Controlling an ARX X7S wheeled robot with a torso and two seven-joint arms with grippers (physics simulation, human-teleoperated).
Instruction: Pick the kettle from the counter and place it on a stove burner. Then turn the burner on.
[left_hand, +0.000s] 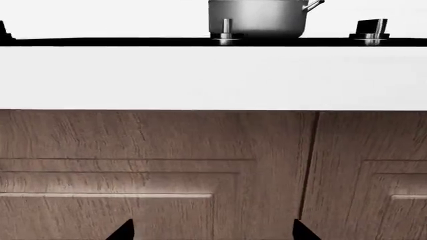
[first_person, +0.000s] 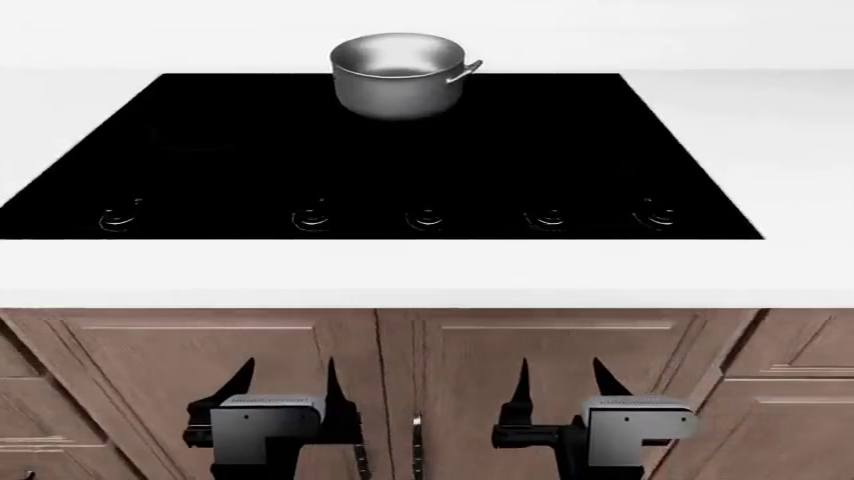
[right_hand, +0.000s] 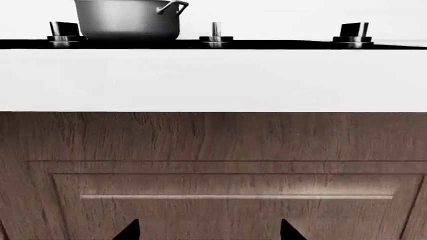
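Nearest to you in the head view, your left gripper (first_person: 284, 385) and right gripper (first_person: 558, 382) are hanging low in front of the brown cabinet fronts (first_person: 534, 370), below the counter's front edge. Each one is showing its two black fingertips standing apart with nothing between them. Above them the white counter (first_person: 400, 275) is carrying the black glass cooktop (first_person: 400, 150). A grey steel saucepan (first_person: 396, 74) is sitting at the cooktop's far edge, about midway along it. Five small dials (first_person: 424, 217) are lining up along the cooktop's near edge. The burner zones are too faint to make out, and the kettle is not appearing anywhere in this view.

In the left wrist view, the left gripper (left_hand: 212, 231) is showing only two dark tips, spread wide over the cabinet door (left_hand: 153, 170). You are looking level at the counter's front face (left_hand: 213, 77), with the saucepan (left_hand: 260, 17) beyond the dials (left_hand: 227, 35).

In the right wrist view, the right gripper (right_hand: 209, 231) is likewise showing two separated tips against a door panel (right_hand: 233, 195). The counter's front face (right_hand: 213, 80) is filling the middle, and the saucepan (right_hand: 128, 19) is standing behind the dials (right_hand: 216, 36). No kettle is visible here either.
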